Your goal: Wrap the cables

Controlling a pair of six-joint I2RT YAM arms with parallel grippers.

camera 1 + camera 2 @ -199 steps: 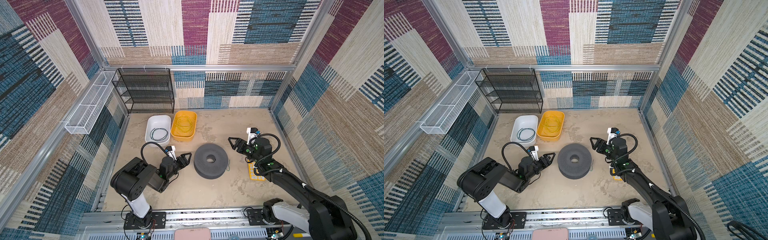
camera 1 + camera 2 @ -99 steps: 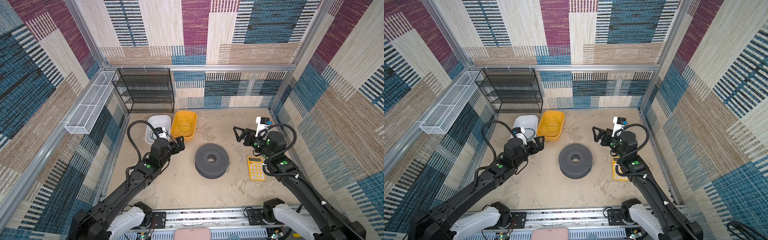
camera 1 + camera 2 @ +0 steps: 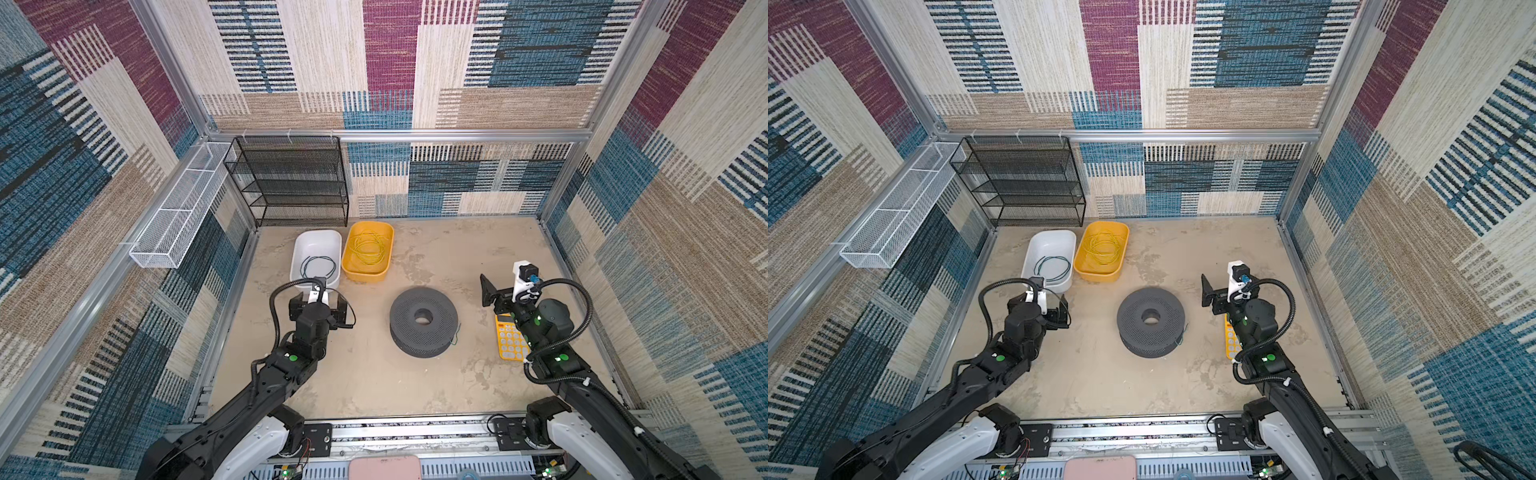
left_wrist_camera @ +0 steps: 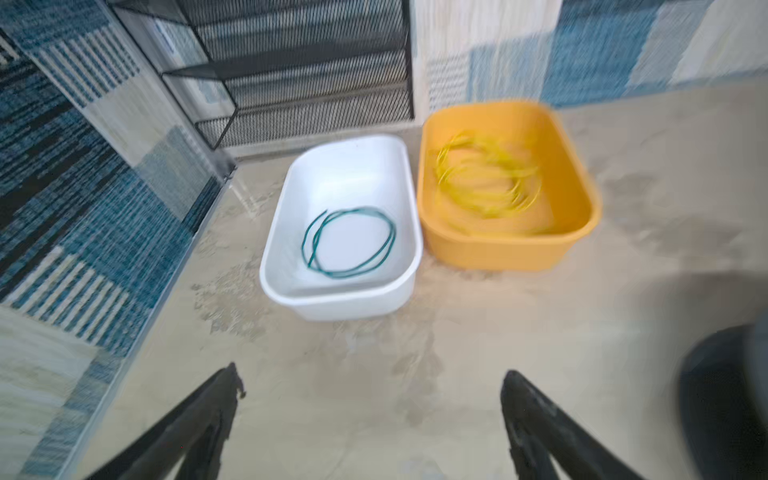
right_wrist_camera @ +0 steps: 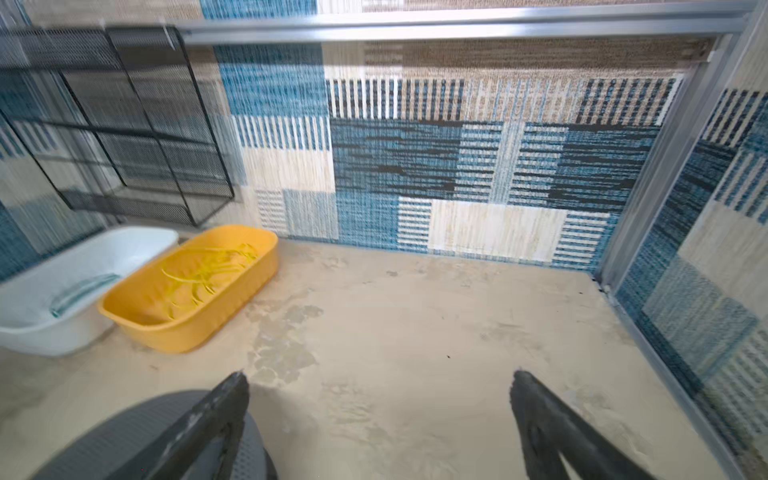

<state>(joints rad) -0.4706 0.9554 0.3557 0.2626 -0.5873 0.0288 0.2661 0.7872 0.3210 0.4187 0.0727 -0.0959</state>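
Cables (image 3: 368, 249) well beyond both tools: nearest, left gripper (image 4: 372, 376) and right gripper (image 5: 380, 377) each spread wide, empty; midway, dark spool (image 3: 405, 316) on the floor (image 3: 374, 374) with a thin green cable end (image 3: 456, 334) at its base; farthest, teal cable (image 4: 353, 210) looped in white tub (image 4: 340, 305), yellow cable (image 4: 498, 197) heaped in yellow tub (image 4: 498, 253) alongside.

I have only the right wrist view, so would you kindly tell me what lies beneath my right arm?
Observer: A yellow calculator lies on the table beside the grey spool, partly under the right arm.
Operator: Thank you; is any cable on that spool?
Observer: A thin green cable end sticks out at its rim, on the calculator's side.
Operator: And the left tool?
Observer: The left tool is open and empty, pointing at the white bin that holds the teal cable.
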